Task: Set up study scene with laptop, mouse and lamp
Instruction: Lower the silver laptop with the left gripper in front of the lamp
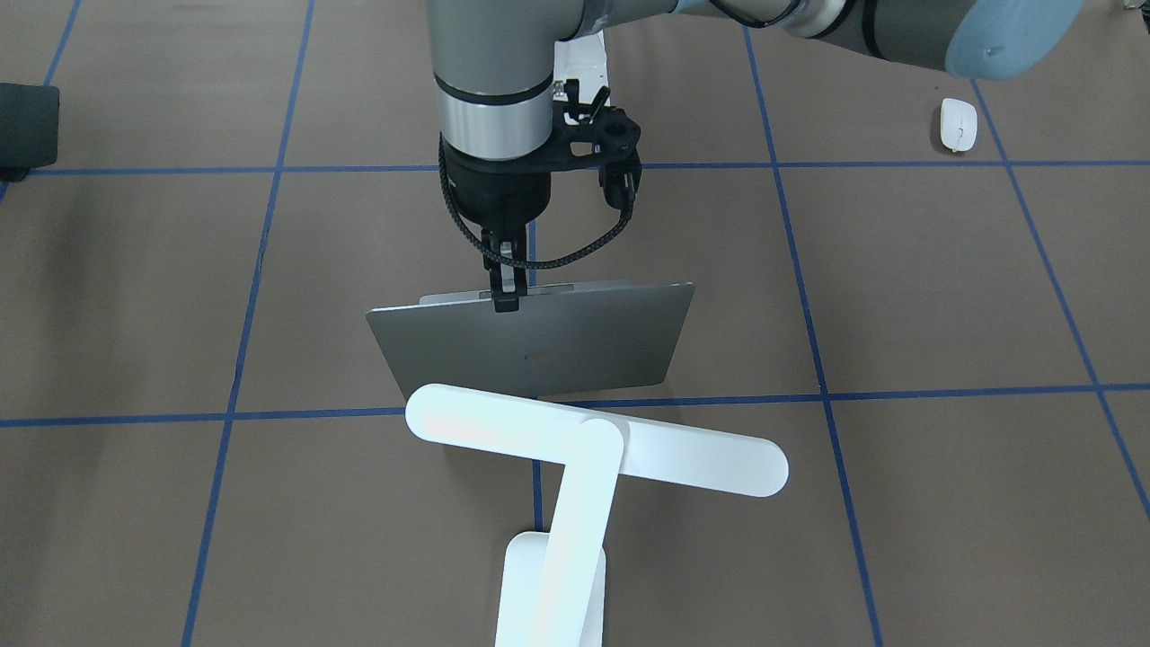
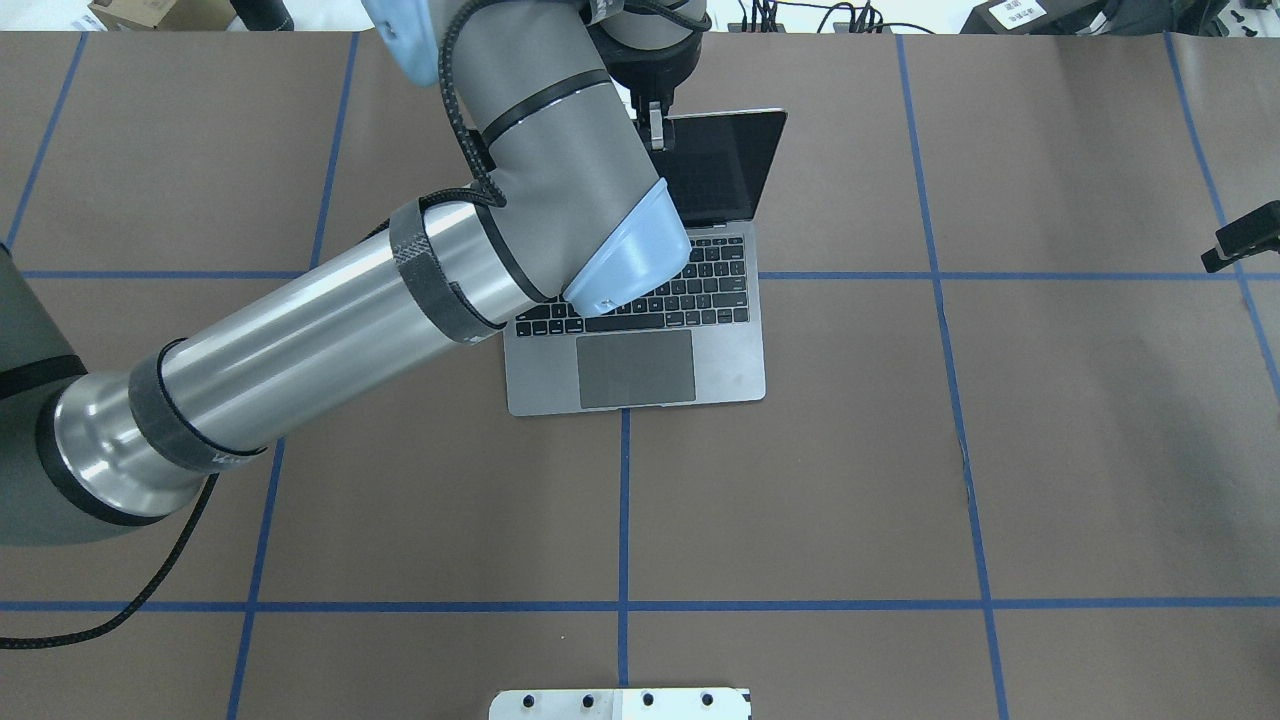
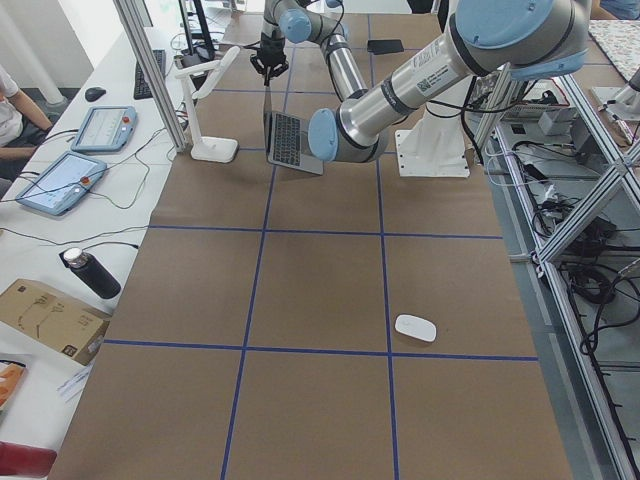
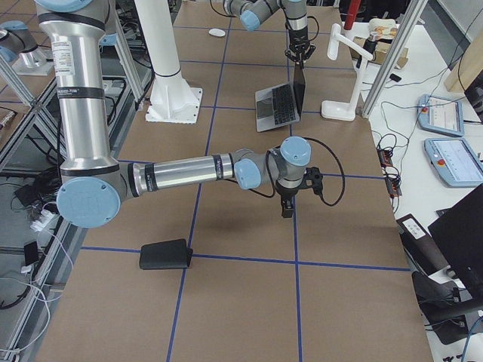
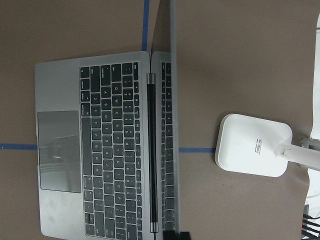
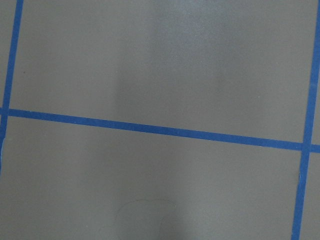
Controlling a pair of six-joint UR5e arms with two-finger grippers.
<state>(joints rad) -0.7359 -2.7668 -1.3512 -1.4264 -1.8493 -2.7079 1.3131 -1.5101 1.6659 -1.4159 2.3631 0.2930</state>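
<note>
Slim grey laptop [image 1: 539, 346] open, lid clamped in left hand [image 1: 506, 296]; white bar-headed lamp [image 1: 593, 449] beside it; small white mouse [image 1: 959, 125] apparently unplaced.

A table [image 2: 1050, 450] covered in brown paper fills the scene, marked into squares by blue tape [image 2: 624, 520]. Along one side runs a white desk [image 3: 125, 200] with two tablets [image 3: 103, 127], a dark bottle [image 3: 90, 272] and a cardboard box [image 3: 45, 320]. Aluminium posts [image 3: 150, 70] frame the table. Cables [image 3: 590, 290] lie along the opposite side. The light is bright and even.
</note>
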